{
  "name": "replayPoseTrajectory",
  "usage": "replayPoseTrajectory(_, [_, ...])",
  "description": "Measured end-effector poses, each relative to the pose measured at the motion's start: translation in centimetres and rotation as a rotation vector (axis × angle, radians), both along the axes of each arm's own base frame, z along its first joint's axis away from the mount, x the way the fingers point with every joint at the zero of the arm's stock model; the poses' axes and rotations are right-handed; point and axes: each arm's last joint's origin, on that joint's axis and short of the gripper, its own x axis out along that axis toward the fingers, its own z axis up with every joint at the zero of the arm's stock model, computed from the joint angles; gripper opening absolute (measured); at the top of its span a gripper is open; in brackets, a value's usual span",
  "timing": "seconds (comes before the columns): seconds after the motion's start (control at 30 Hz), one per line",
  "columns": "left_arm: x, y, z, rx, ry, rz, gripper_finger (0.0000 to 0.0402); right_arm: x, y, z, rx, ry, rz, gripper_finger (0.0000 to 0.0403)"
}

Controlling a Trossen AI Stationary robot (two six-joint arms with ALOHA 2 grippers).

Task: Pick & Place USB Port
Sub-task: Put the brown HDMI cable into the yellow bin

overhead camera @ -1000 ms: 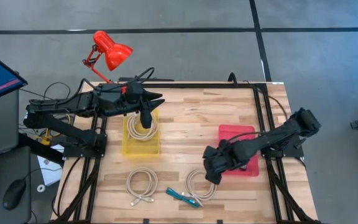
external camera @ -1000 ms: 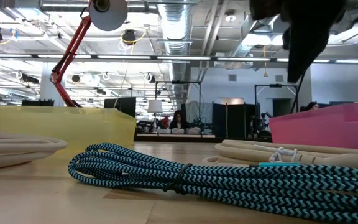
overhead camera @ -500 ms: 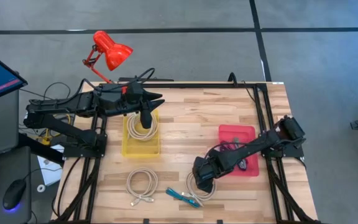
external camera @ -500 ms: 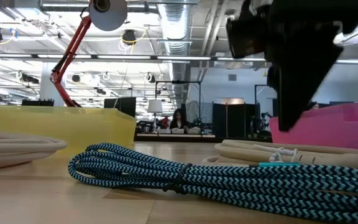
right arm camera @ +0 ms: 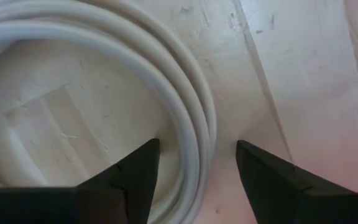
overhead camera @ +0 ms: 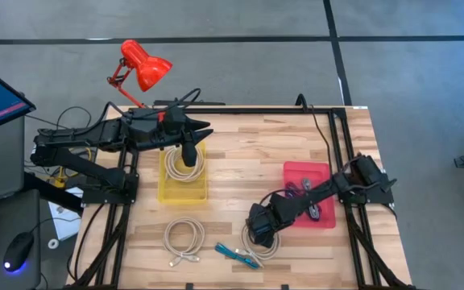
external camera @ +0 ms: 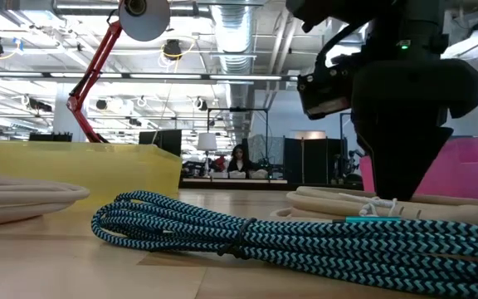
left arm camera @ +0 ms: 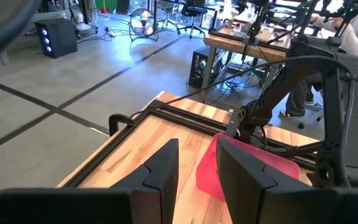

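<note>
near the table's front edge, the right gripper (overhead camera: 258, 234) is hanging half open over a white cable coil (overhead camera: 262, 240), fingers straddling its strands, gripping nothing. the left gripper (overhead camera: 189, 155) is sitting half-open above the yellow bin (overhead camera: 182, 187), empty.

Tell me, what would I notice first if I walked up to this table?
Probably the bright red lamp at the table's far left corner, above the yellow bin. Then the right tool, open, reaching down over a coiled white cable near the front edge, beside the pink bin.
</note>
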Motion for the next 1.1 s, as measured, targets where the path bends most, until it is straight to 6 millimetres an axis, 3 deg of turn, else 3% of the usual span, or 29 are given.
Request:
replayPoseTrajectory(0.4, [-0.05, 0.01, -0.18, 0.001, 0.020, 0.000, 0.0106, 0.12, -0.46, 0.01, -0.014, -0.010, -0.015, 0.0151])
replayPoseTrajectory(0.77, [-0.05, 0.01, -0.19, 0.001, 0.021, 0.001, 0.0106, 0.27, -0.47, -0.01, -0.010, -0.022, -0.013, 0.0019])
replayPoseTrajectory(1.1, [-0.05, 0.00, -0.19, 0.001, 0.021, 0.000, 0.0106, 0.85, -0.23, 0.37, -0.002, -0.052, 0.053, 0.0020])
